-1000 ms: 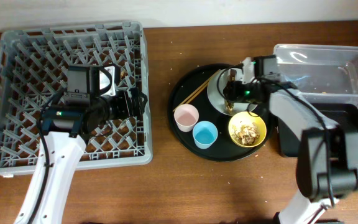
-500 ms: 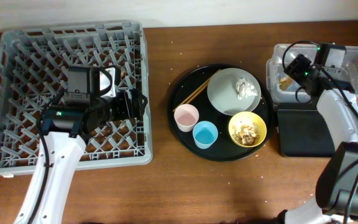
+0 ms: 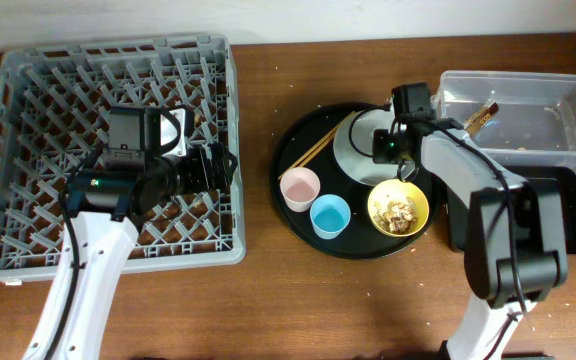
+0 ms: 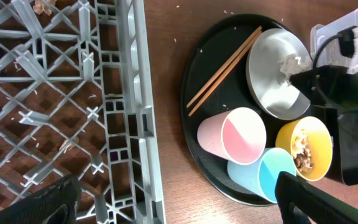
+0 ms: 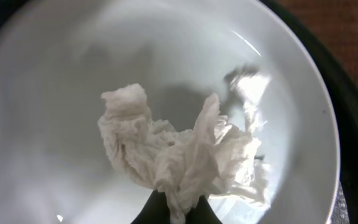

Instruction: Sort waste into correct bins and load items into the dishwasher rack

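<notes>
My right gripper (image 5: 176, 213) is down on the white plate (image 5: 55, 74), shut on the lower end of the crumpled white tissue (image 5: 179, 149). From overhead, that gripper (image 3: 383, 148) covers the tissue. The plate (image 3: 353, 152), chopsticks (image 3: 318, 148), pink cup (image 3: 299, 187), blue cup (image 3: 329, 215) and yellow bowl (image 3: 398, 208) of food scraps sit on a round black tray (image 3: 358, 243). A brown-gold wrapper (image 3: 484, 116) lies in the clear tub (image 3: 528, 125). My left gripper (image 3: 218, 165) hangs open over the grey rack (image 3: 28, 100), holding nothing.
The shallow black bin (image 3: 553, 212) lies in front of the clear tub, partly under my right arm. Crumbs lie scattered on the wooden table between the rack and the round tray. The rack's right wall (image 4: 132, 124) runs close beside the tray.
My right gripper swung to the clear tub, left the wrapper there, then came back to the plate and shut on the tissue. The left arm has not moved.
</notes>
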Controlling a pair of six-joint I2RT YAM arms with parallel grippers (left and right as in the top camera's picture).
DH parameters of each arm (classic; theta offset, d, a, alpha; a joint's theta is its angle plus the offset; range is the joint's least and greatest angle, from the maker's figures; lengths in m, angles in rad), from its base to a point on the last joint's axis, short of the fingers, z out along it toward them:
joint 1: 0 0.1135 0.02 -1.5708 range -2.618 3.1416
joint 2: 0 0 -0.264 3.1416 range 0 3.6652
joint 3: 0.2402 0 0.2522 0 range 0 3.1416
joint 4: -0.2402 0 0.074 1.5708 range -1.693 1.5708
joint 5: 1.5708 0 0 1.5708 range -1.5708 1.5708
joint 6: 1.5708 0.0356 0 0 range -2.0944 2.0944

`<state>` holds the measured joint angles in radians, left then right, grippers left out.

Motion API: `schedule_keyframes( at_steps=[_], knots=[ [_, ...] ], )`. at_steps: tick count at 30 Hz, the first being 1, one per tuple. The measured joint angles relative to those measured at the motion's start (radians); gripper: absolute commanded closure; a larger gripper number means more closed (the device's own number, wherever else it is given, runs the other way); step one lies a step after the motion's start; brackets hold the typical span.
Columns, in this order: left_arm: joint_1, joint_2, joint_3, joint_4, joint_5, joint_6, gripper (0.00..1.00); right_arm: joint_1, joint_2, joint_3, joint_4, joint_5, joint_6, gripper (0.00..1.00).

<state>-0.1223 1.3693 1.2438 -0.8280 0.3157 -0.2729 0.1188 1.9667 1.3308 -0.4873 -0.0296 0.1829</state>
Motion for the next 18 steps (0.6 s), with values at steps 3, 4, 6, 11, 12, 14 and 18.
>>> schedule_keyframes(
  at_steps=[3, 4, 6, 11, 12, 14, 18],
  knots=[
    [0.0, 0.0, 0.0, 0.0, 0.0, 0.0, 0.01, -0.101, -0.23, 0.069, -0.032, -0.044, 0.164, 0.96],
    [0.0, 0.0, 0.0, 0.0, 0.0, 0.0, 0.01, -0.168, -0.288, 0.095, -0.027, -0.043, 0.216, 0.96],
    [0.0, 0.0, 0.0, -0.001, 0.0, 0.0, 0.01, -0.292, -0.256, 0.103, 0.016, -0.008, 0.285, 0.23],
    [0.0, 0.0, 0.0, 0.001, 0.0, 0.0, 0.01, -0.34, -0.355, 0.104, -0.284, -0.258, 0.052, 0.35],
    [0.0, 0.0, 0.001, 0.0, 0.0, 0.0, 0.01, -0.324, -0.402, 0.109, -0.386, -0.284, 0.046, 0.38],
    [0.0, 0.0, 0.002, -0.001, 0.0, 0.0, 0.01, -0.21, -0.464, 0.121, -0.581, -0.313, 0.042, 0.39],
    [0.0, 0.0, 0.002, 0.0, 0.0, 0.0, 0.01, 0.042, -0.393, 0.004, -0.578, -0.258, 0.039, 0.45]
  ],
)
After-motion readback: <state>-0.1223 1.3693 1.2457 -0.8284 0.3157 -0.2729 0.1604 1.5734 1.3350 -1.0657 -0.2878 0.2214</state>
